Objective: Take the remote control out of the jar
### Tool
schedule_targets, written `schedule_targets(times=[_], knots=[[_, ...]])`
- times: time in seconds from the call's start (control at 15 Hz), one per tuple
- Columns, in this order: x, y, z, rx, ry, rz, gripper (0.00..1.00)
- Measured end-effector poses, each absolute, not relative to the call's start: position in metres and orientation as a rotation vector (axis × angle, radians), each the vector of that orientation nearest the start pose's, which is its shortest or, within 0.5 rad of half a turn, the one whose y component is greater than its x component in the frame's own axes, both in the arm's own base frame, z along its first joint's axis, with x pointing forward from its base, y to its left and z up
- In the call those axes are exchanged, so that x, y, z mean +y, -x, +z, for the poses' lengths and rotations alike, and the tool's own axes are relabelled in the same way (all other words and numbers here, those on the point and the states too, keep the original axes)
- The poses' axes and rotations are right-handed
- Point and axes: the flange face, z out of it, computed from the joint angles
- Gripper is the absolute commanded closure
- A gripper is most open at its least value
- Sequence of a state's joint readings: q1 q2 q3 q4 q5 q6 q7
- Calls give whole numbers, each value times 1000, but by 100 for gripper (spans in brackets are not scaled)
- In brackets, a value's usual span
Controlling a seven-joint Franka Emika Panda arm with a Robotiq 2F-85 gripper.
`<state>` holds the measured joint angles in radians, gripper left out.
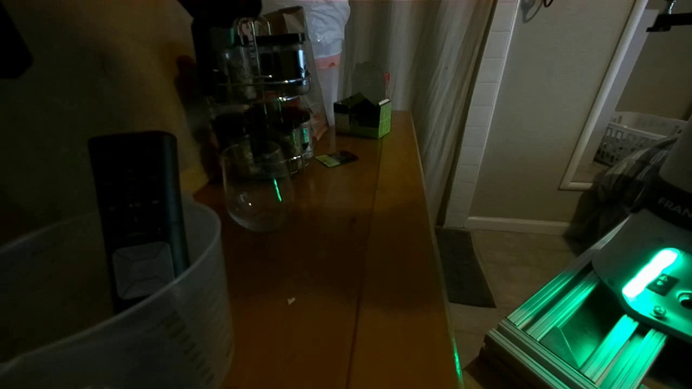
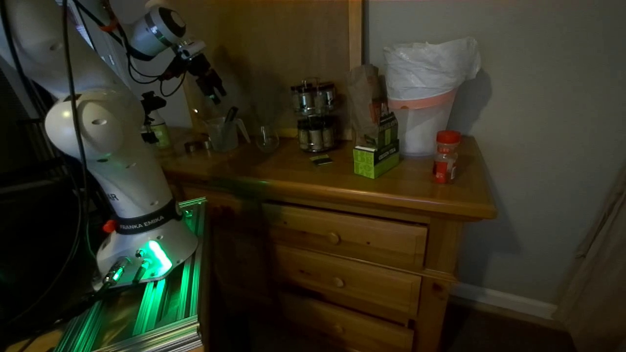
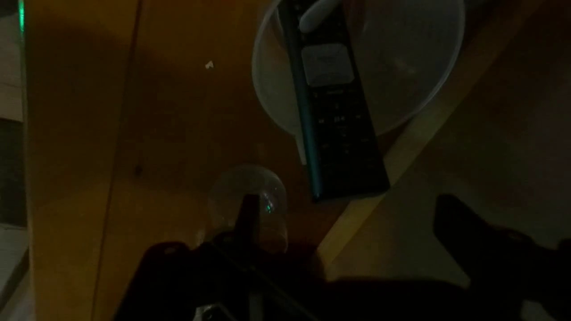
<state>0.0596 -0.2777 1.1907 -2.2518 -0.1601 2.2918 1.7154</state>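
Observation:
The remote control [image 1: 138,200] is a long black bar with faint buttons. It leans upright in the translucent jar [image 1: 203,302], its upper part sticking out above the rim. In an exterior view the remote [image 2: 231,115] tilts toward the handle side of the jar [image 2: 221,136]. My gripper [image 2: 219,96] is above the jar, apart from the remote. In the wrist view my gripper [image 3: 348,201] is open, its dark fingers wide apart with nothing between them. The remote's free end [image 3: 343,133] points toward the gap. The jar's rim [image 3: 446,71] surrounds its lower part.
A stemless glass [image 1: 257,189] stands beside the jar; it also shows in the wrist view [image 3: 247,183]. A spice rack [image 2: 315,117], flat card [image 2: 321,160], green tea box [image 2: 376,159], bagged bin [image 2: 420,122] and red-lidded shaker [image 2: 445,159] stand farther along. A wooden panel [image 2: 288,63] rises behind.

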Motion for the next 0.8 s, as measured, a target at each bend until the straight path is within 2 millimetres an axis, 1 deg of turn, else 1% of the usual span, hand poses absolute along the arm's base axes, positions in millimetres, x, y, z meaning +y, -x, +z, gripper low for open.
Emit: schedule_targets(times=[0.13, 0.27, 0.4, 0.6, 0.8], knots=[[500, -151, 415, 577, 2968, -709, 0], [504, -147, 406, 562, 3020, -740, 0], [511, -139, 399, 526, 3053, -713, 0], [521, -126, 395, 447, 3069, -676, 0], [529, -123, 389, 387, 3070, -654, 0]])
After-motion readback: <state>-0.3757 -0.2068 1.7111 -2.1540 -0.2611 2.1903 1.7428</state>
